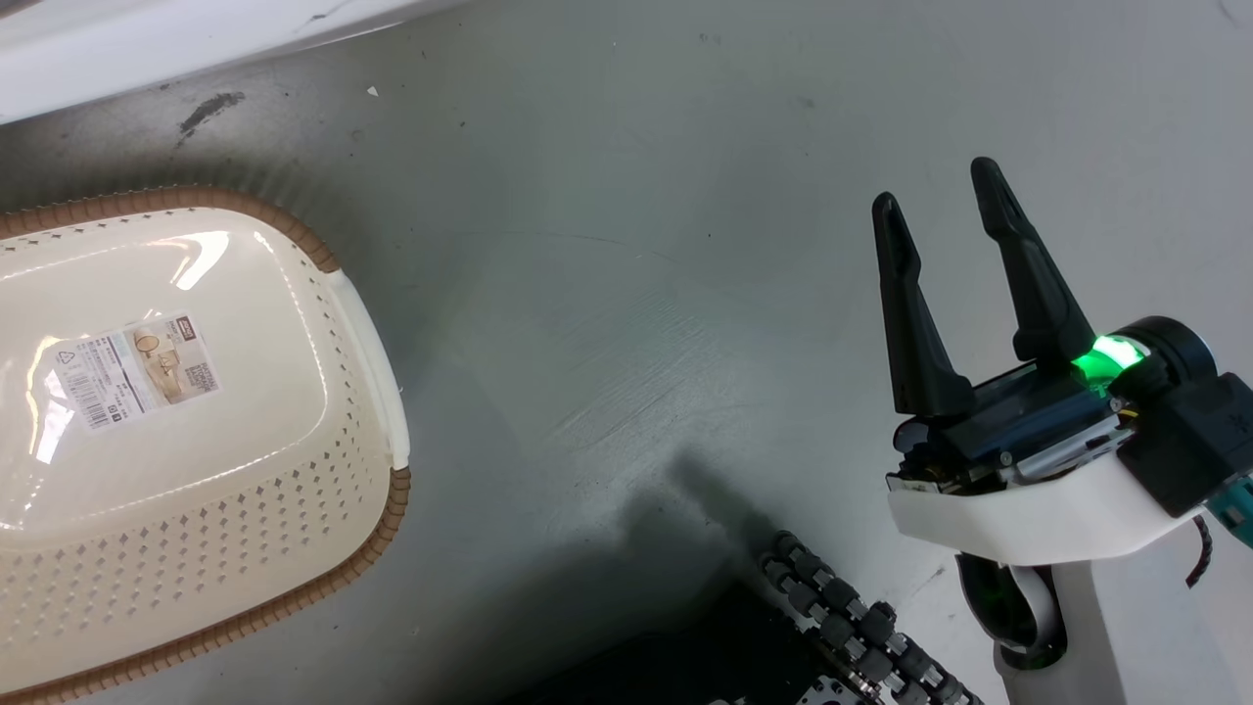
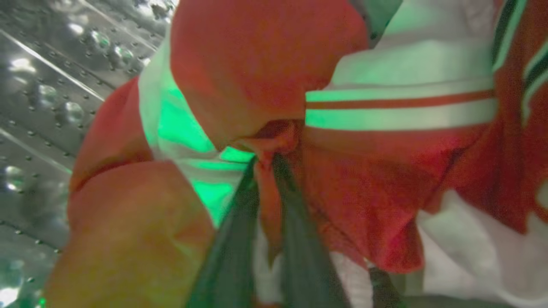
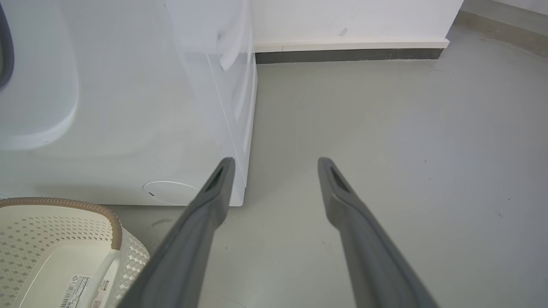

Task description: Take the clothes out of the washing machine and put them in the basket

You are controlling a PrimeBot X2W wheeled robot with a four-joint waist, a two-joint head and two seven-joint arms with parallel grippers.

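In the left wrist view, the left claw [image 2: 265, 159] is inside the washing machine, where the steel drum [image 2: 43, 107] with its small holes shows at the left side. Its two dark fingers [image 2: 231, 239] are almost together and pinch a fold of red cloth between their tips, so this claw has hold of the clothes [image 2: 265, 64]. The clothes are a pile of red fabric with white stripes, lying in the drum close before the camera, and a green glow falls on the white parts. In the head view, the right claw [image 1: 935, 186] hangs over the grey floor [image 1: 636, 294] with its fingers spread wide apart and nothing between them; a green light [image 1: 1106, 357] shines at its wrist. The basket [image 1: 245, 201] stands on the floor at the left, well apart from this claw, and a paper label [image 1: 132, 372] is stuck on its bottom. The right wrist view shows the basket just beside the white front of the washing machine [image 3: 128, 107].
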